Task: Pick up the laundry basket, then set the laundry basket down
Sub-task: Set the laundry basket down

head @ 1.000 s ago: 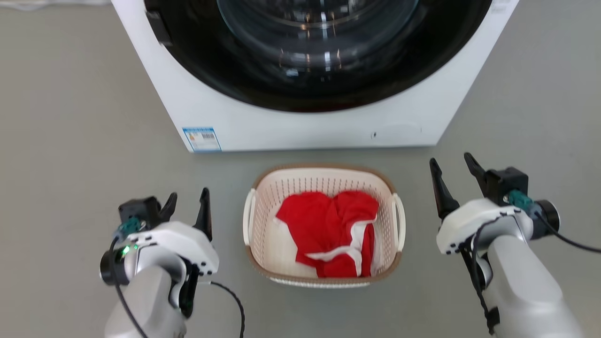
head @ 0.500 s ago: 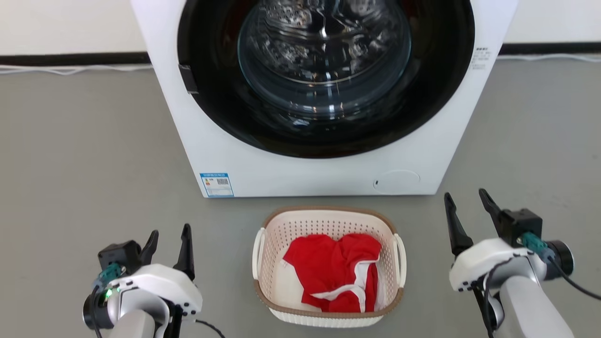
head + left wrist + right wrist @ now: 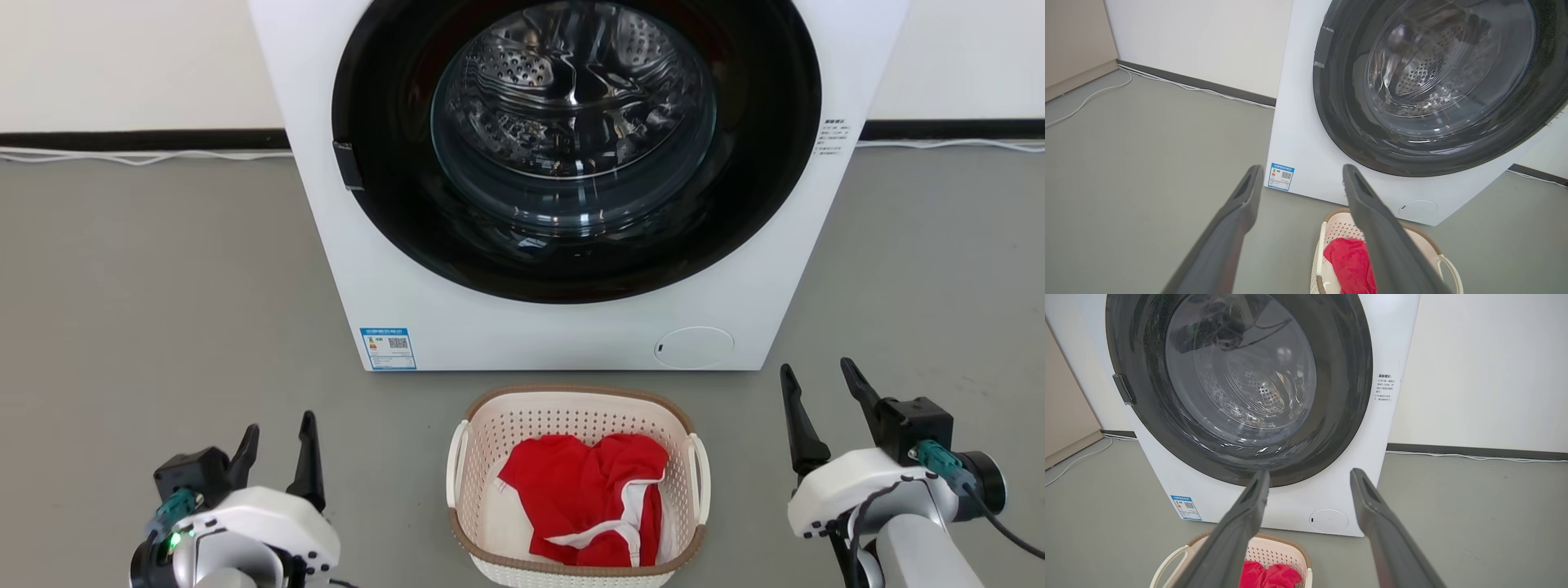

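Note:
The laundry basket (image 3: 577,412) stands on the grey floor just in front of the washing machine, cream-white and perforated, with a brown rim and a white loop handle on each side. A red cloth with white trim (image 3: 592,510) lies inside it. My left gripper (image 3: 279,433) hangs open to the basket's left, well apart from it. To the basket's right my right gripper (image 3: 819,377) is open too, clear of the handle. The basket (image 3: 1433,249) shows low in the left wrist view behind my left gripper (image 3: 1300,171), and low in the right wrist view, the basket (image 3: 1274,552) sits below my right gripper (image 3: 1310,473).
A white front-loading washing machine (image 3: 522,327) with a round dark glass door stands right behind the basket. White cables (image 3: 139,155) run along the dark skirting at the wall. Grey floor (image 3: 163,310) stretches to both sides.
The head camera has tilted up: the whole picture has slid down, showing more of the washing machine and the wall. Both grippers stay open beside the basket.

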Available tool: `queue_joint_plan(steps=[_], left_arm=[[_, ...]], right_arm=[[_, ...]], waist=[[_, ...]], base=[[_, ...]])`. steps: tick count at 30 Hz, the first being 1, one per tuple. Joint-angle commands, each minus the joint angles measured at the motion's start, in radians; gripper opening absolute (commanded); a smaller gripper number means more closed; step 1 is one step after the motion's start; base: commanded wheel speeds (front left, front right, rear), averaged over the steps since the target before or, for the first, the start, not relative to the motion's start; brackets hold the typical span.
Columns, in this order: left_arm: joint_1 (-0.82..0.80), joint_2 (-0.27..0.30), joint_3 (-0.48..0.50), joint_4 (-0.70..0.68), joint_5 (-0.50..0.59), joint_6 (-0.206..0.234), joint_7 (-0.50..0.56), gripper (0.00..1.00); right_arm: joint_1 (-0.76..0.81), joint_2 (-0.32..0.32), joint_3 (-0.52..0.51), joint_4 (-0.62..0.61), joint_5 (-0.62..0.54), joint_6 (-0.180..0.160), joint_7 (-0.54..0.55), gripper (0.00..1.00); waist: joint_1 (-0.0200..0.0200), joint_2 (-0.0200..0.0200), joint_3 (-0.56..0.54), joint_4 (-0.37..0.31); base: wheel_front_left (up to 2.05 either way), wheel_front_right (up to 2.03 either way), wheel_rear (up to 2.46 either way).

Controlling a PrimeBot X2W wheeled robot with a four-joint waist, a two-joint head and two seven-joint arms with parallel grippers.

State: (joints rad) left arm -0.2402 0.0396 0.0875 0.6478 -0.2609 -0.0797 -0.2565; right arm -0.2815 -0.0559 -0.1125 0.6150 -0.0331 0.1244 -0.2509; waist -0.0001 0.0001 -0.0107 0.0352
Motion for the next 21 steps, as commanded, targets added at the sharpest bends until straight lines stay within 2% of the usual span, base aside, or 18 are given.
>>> queue_joint_plan(steps=[1,11,21], left_arm=[[-0.009,0.016,0.033,-0.031,0.008,-0.003,-0.005,1.00],[0.037,0.011,0.062,-0.081,0.016,-0.003,-0.005,1.00],[0.065,0.011,0.046,-0.097,0.012,0.004,-0.005,1.00]], right_arm=[[-0.003,0.001,0.025,-0.034,0.010,0.006,-0.011,1.00],[0.034,0.003,0.015,-0.062,0.015,0.006,-0.011,1.00],[0.051,0.005,0.013,-0.063,0.015,0.006,-0.011,1.00]], waist=[[0.0001,-0.0001,-0.004,-0.002],[0.0001,-0.0001,-0.025,-0.007],[0.0001,-0.0001,-0.043,-0.012]], base=[[0.00,0.00,0.00],[0.00,0.00,0.00],[0.00,0.00,0.00]])
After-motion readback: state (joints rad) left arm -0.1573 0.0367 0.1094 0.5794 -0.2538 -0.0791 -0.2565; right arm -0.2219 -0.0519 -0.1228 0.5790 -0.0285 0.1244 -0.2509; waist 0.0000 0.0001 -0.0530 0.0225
